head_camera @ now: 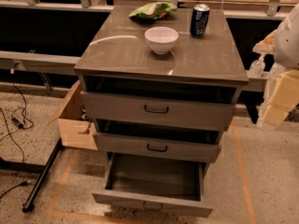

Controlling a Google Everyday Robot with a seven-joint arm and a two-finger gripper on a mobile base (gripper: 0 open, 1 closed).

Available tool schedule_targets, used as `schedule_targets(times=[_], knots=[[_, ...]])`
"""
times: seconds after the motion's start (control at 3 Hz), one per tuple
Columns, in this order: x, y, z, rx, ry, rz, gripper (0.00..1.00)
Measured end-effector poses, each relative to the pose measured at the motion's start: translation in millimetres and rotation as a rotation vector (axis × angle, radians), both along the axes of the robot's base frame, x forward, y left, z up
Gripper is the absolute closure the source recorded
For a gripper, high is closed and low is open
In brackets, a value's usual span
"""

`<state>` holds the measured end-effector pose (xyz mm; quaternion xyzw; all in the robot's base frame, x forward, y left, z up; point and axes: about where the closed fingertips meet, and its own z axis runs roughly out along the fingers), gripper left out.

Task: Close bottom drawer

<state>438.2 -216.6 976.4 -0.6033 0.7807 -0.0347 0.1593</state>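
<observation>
You find the grey cabinet (126, 50) at the centre of the view, with all three drawers standing out from its body. The bottom drawer (154, 202) is pulled out farthest, well beyond the two above. Its shallow box is exposed, and its low front panel with a small central pull sits near the lower edge of the view. The middle drawer (156, 147) and top drawer (156, 108) are each open by a lesser amount, and each carries a black handle.

On the cabinet top you have a white bowl (161, 38). A dark blue drink can (200, 19) stands upright behind it and to the right, and a green snack bag (152, 10) lies at the rear.

The gripper (279, 99) hangs at the right edge of the view, beside the cabinet at a height above its top and apart from every drawer. It is open.

A cardboard box (70, 120) sits on the floor on the left of the view, beside the cabinet.
</observation>
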Motion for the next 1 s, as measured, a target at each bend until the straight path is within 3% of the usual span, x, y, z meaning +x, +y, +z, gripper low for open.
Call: schedule_targets(times=[0.33,0.67,1.0], knots=[[0.0,0.0,0.0,0.000,0.000,0.000,0.00],[0.2,0.7,2.6,0.000,-0.011,0.000,0.18],[4.5,2.8,-15.5,0.060,-0.030,0.003,0.42]])
